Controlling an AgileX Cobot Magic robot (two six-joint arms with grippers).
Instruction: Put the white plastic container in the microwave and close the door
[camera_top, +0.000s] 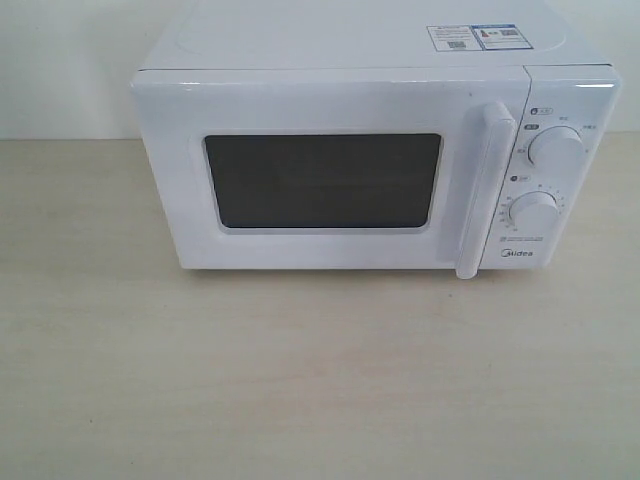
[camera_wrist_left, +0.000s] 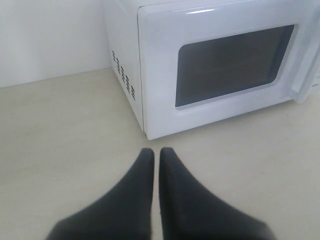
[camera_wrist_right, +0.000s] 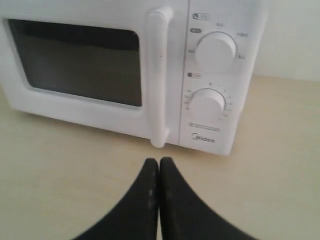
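The white microwave stands at the back of the light wooden table, its door shut, with a dark window and a long vertical handle. The white plastic container is out of view in every frame. Neither arm shows in the exterior view. In the left wrist view my left gripper hangs shut and empty over the table, short of the microwave at its left front corner. In the right wrist view my right gripper is shut and empty, just in front of the handle.
Two round dials sit on the microwave's right panel, and stickers lie on its top. A pale wall rises behind. Bare tabletop stretches in front of the microwave.
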